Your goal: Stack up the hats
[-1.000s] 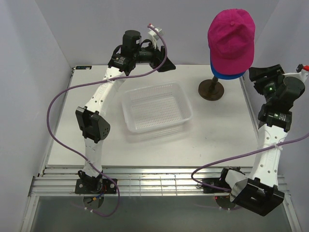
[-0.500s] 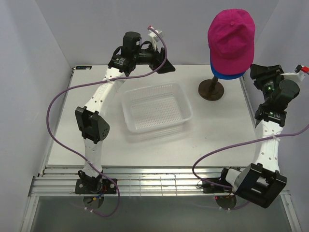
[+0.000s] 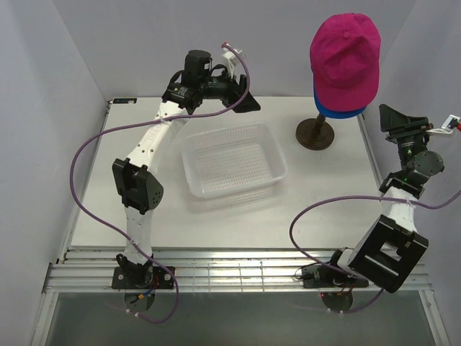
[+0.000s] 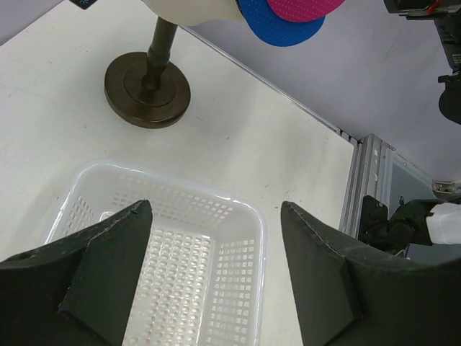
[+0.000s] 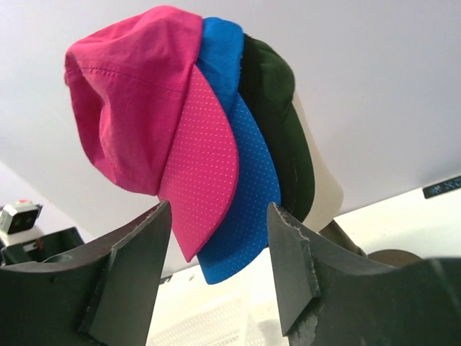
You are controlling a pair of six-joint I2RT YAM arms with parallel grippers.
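Black jaws of the right gripper (image 5: 216, 263) stand partly apart, empty, facing the hats. The left gripper (image 4: 215, 274) gapes wide and empty over the clear tray (image 4: 173, 186). Over the last second the right arm has turned but stayed close to the mannequin head (image 5: 320, 180), so stacking looks unfinished. Overhead shows only the magenta cap (image 3: 346, 50) over the blue cap (image 3: 337, 112). The right wrist view adds a dark green cap (image 5: 277, 101) beneath. A black one, perhaps innermost, I cannot make out.
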